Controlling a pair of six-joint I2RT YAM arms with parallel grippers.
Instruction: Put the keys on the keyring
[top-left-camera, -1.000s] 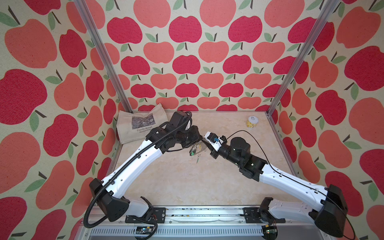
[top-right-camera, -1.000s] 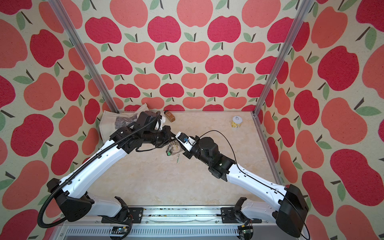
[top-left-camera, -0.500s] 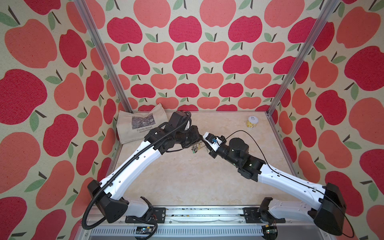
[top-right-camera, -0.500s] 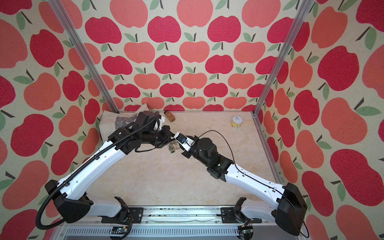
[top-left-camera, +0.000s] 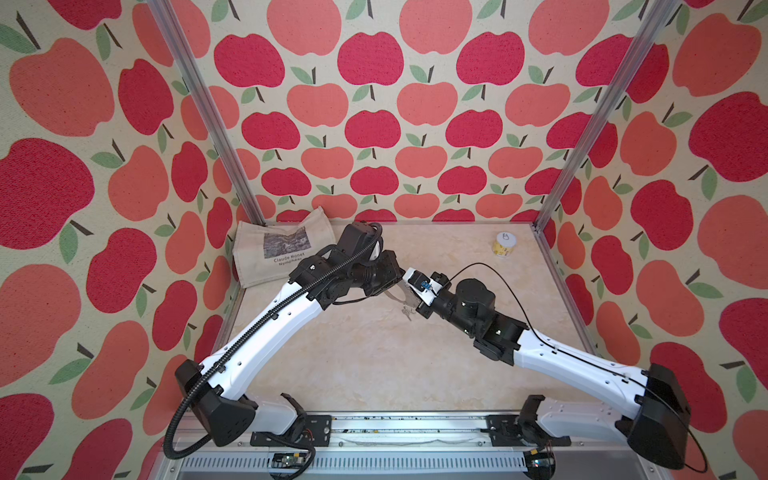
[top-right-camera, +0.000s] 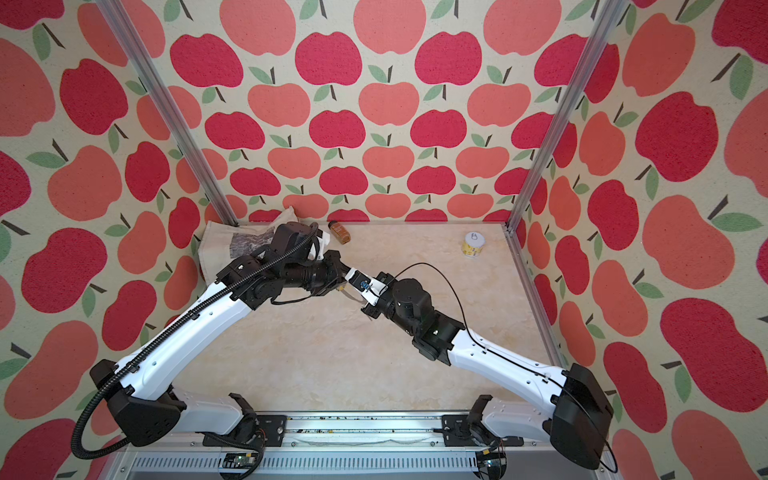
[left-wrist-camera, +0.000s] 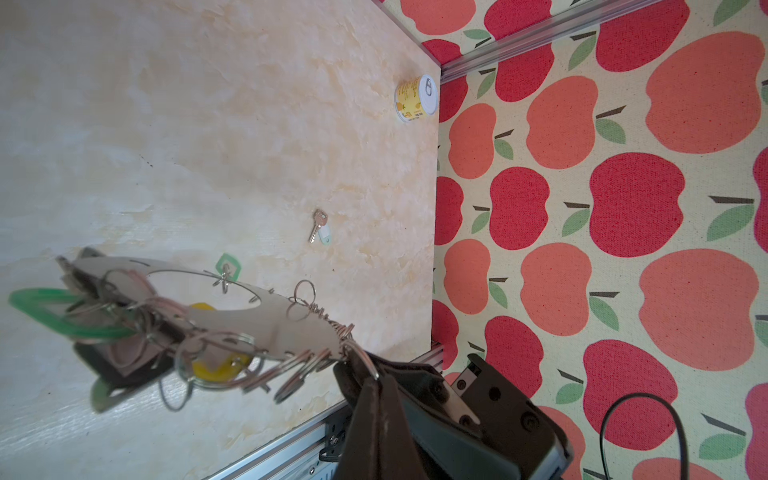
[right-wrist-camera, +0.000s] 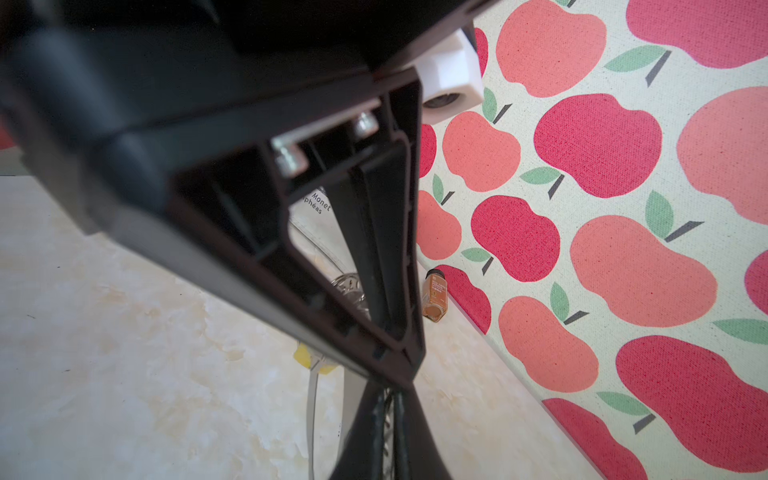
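Note:
The keyring is a grey oval plate held in the air, with bright green and yellow tags hanging from its split rings. My left gripper is shut on the plate's ring-lined end. My right gripper is shut on the row of small rings at the plate's edge, close under the left gripper's black body. In both top views the two grippers meet over the middle of the table, left gripper against right gripper. The keys, a small silvery key with a pale mint tag, lie loose on the table, apart from both grippers.
A yellow-labelled can stands at the back right corner. A printed tote bag lies at the back left. A small brown bottle lies by the back wall. The aluminium rail runs along the table's front edge.
The right gripper has stayed beside the left gripper and shut on the keyring's rings. The left gripper has kept its grip.

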